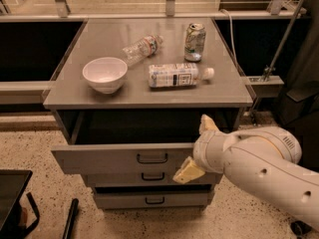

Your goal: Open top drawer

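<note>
The top drawer [104, 159] of the grey cabinet is pulled out, and its dark inside shows under the cabinet top. Its black pull handle [152, 158] is in the middle of the front panel. My gripper [197, 147] is at the right end of that panel, to the right of the handle and not on it. Its two tan fingers [187, 171] are spread apart and hold nothing. The white arm runs off to the lower right.
Two narrower drawers [152, 176] [154, 200] sit shut below. On the cabinet top [70, 91] are a white bowl [104, 73], a lying white bottle [177, 75], a crushed clear bottle [142, 47] and a can [194, 42]. A black object [12, 198] stands on the floor at the lower left.
</note>
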{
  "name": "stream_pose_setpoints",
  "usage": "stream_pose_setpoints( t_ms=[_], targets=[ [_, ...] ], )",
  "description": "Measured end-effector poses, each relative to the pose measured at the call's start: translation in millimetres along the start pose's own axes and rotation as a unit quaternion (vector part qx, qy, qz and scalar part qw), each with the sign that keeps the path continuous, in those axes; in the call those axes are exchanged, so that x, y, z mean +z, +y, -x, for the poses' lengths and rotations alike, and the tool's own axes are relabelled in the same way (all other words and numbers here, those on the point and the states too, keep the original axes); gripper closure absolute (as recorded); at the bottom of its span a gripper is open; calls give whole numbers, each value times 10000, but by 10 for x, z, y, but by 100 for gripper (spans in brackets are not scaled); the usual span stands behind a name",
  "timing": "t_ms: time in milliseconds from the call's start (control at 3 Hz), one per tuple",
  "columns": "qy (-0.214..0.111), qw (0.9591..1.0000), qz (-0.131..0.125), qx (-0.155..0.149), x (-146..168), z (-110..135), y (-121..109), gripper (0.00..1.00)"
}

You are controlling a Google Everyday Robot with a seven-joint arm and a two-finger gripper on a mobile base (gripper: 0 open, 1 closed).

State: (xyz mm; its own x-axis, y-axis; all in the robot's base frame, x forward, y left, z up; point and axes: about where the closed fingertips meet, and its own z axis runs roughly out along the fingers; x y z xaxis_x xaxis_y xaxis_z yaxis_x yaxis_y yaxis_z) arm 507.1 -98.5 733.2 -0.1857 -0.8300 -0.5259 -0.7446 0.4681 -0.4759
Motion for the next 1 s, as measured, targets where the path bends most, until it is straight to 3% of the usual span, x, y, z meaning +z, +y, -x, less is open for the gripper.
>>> stream_pose_setpoints(
  t_ms=[333, 667, 1000],
  targets=[
    [34, 9998, 185, 62, 177, -108, 17, 0],
    [-51, 9988, 383, 299, 547, -339, 0, 0],
    [-5, 9985, 487, 230, 607, -309, 33, 0]
  ],
)
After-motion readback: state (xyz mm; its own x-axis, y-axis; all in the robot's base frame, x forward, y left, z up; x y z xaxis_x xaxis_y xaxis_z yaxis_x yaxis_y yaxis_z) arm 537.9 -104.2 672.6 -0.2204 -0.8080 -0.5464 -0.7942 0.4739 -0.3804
